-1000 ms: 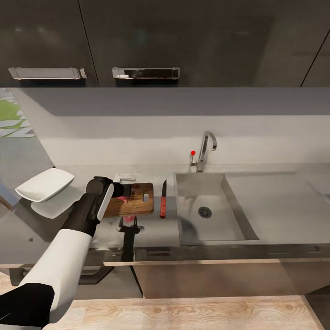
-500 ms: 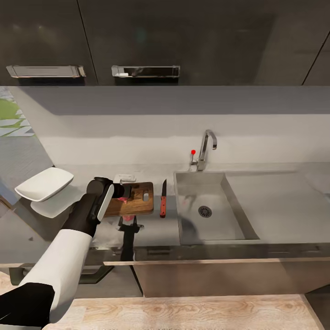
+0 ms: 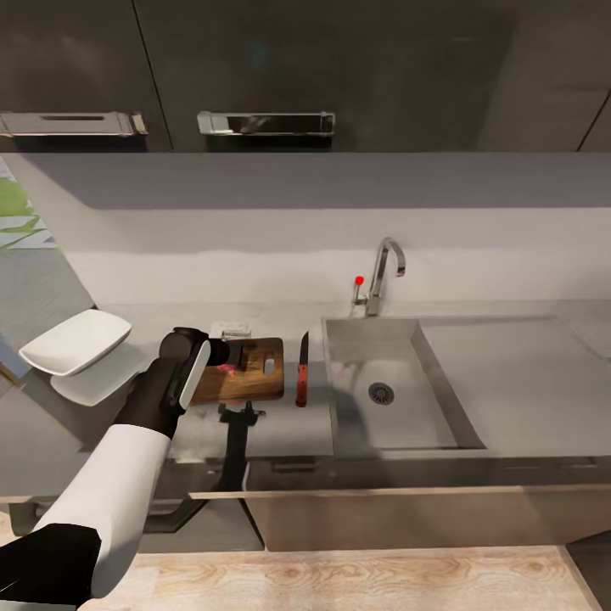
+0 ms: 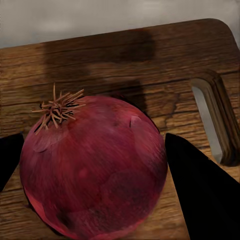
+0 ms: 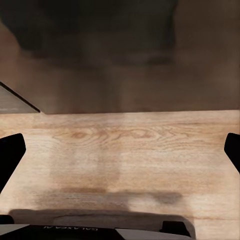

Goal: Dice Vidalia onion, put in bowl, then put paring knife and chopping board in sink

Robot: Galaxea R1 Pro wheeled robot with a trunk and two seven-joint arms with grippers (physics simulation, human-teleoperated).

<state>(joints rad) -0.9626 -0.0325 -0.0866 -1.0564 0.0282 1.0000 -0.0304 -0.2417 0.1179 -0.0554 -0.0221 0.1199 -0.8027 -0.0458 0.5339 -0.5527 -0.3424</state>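
We saw the dark red, round onion (image 4: 92, 167) out of the grey steel sink (image 3: 373, 382), resting whole on the brown wooden chopping board (image 3: 246, 370). Our left claw (image 4: 95, 172) clasped it between both fingers. The red-handled paring knife (image 3: 301, 372) lay untouched on the glossy grey table (image 3: 288, 424). Our right claw (image 5: 120, 155) hung released over wood flooring. Dicing, filling the shallow white bowl (image 3: 75, 341) and sinking the tools remained.

The left arm is stretched forward and bent at the wrist, its pincer (image 3: 227, 361) held low with the fingers (image 4: 200, 190) set on either side of an onion (image 4: 95, 170). The right pincer (image 5: 120, 155) is held with its fingers spread wide.
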